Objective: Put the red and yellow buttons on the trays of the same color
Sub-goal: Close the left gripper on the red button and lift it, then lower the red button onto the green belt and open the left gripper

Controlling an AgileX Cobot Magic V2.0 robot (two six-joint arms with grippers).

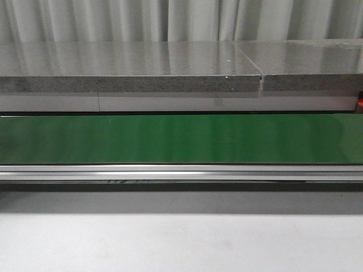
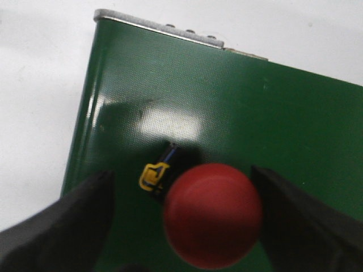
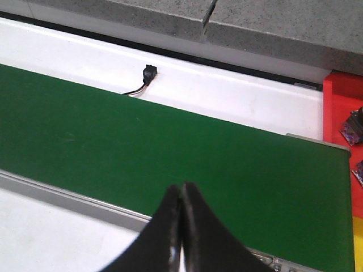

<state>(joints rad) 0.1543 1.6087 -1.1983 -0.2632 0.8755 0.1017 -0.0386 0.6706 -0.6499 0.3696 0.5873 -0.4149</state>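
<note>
With the left end effector (image 2: 181, 226) spread wide around the red button (image 2: 212, 214) on the green belt (image 2: 272, 124), center the fingers on its cap before closing, while the right end effector (image 3: 181, 226) is pinched closed and holds nothing.

A green conveyor belt (image 1: 181, 139) runs across the white table (image 1: 181, 238). A red button (image 2: 212, 222) lies on the belt near its end.
</note>
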